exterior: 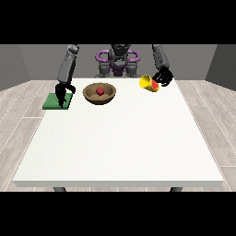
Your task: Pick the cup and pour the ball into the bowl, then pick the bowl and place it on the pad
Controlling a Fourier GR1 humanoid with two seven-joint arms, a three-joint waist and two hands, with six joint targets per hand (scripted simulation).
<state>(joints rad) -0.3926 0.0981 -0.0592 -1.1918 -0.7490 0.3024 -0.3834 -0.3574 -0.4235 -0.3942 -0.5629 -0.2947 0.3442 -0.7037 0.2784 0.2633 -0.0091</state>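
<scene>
A brown bowl point(98, 93) stands on the table at the back, left of centre, with a red ball point(99, 91) inside it. The yellow cup point(148, 83) with a red inside is tipped on its side, its mouth away from the bowl, held above the table by the hand at the view's right point(163, 77), whose fingers curl round it. A green pad point(58, 101) lies at the table's back left corner. The hand at the view's left point(61, 92) hangs over the pad with its fingers pointing down, holding nothing.
The white table point(120, 143) stretches wide towards the camera. The robot's torso point(118, 60) stands behind the back edge. Grey wooden floor surrounds the table.
</scene>
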